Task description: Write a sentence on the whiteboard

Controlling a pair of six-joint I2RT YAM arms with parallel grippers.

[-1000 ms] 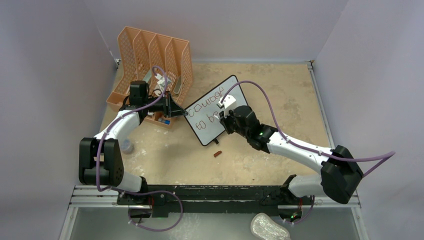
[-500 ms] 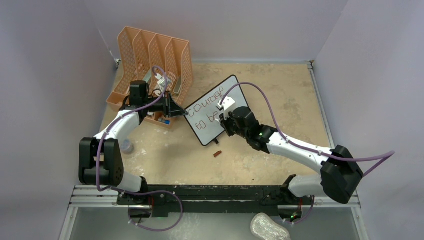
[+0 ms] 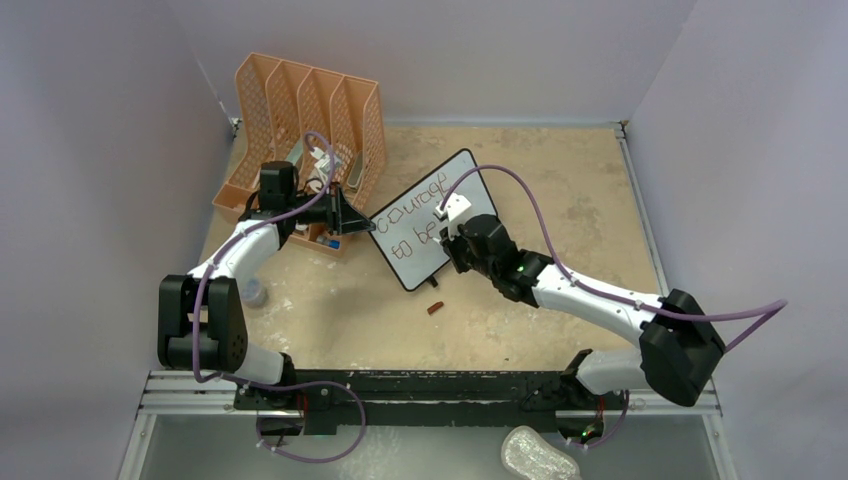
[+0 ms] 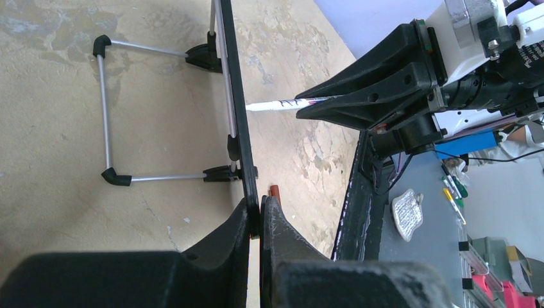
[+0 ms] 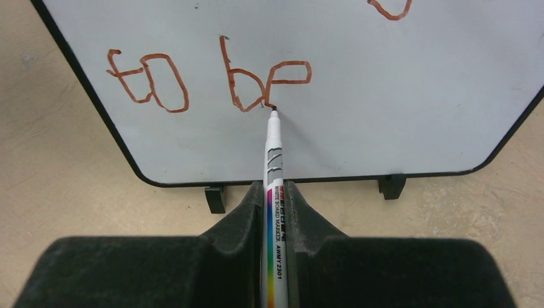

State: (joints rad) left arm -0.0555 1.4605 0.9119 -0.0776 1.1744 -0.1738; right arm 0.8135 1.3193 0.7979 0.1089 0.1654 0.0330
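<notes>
- left gripper (image 4: 260, 212): pressed together on whiteboard (image 4: 236, 128) frame edge, unmoved.
- whiteboard stands mid-table (image 3: 570, 190); sentence (image 5: 229, 74) second line reads "to be".
- right gripper (image 5: 274, 196): pinching marker (image 5: 274, 160), edged slightly left, tip on e's tail; likely finishing "be", "bad" still missing.

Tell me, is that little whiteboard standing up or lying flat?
Standing up. The whiteboard rests on its two black feet, a wire stand props it from behind, and the left hand pinches its edge.
</notes>
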